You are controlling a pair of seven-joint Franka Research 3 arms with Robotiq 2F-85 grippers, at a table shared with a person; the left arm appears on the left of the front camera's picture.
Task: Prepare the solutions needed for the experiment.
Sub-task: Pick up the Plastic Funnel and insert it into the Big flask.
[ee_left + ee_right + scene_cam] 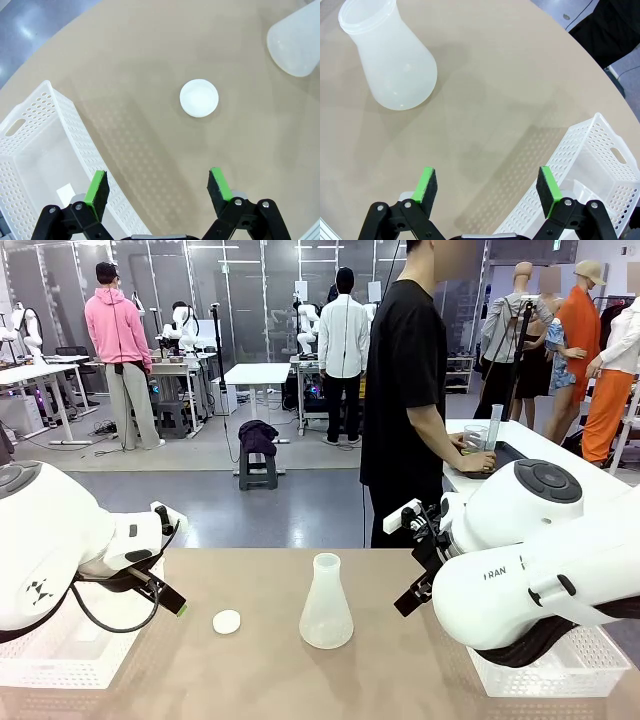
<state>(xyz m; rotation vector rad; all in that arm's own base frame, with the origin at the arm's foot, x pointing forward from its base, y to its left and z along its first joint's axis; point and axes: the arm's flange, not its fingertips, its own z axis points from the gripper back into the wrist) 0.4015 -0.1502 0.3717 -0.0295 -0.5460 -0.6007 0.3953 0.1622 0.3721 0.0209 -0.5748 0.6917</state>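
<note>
A frosted white conical flask (326, 605) stands upright and uncapped mid-table, with no liquid visible inside; it also appears as the flask (297, 42) and the flask (395, 60). To its left lies a small white round cap (227, 621). My left gripper (157, 187) hovers open above the table with the cap (199, 98) just ahead of its fingers. My right gripper (490, 185) is open over bare table, short of the flask. On the far table, by the person's hand, a clear beaker shows a faint greenish layer that may be the solutions (472, 447).
A white perforated basket (60, 660) sits at my front left, seen as the basket (65, 107) beside the left fingers. Another basket (560, 665) sits front right, its wall (560, 170) near the right fingers. A person (405, 390) stands beyond the table, next to a tall cylinder (494, 426).
</note>
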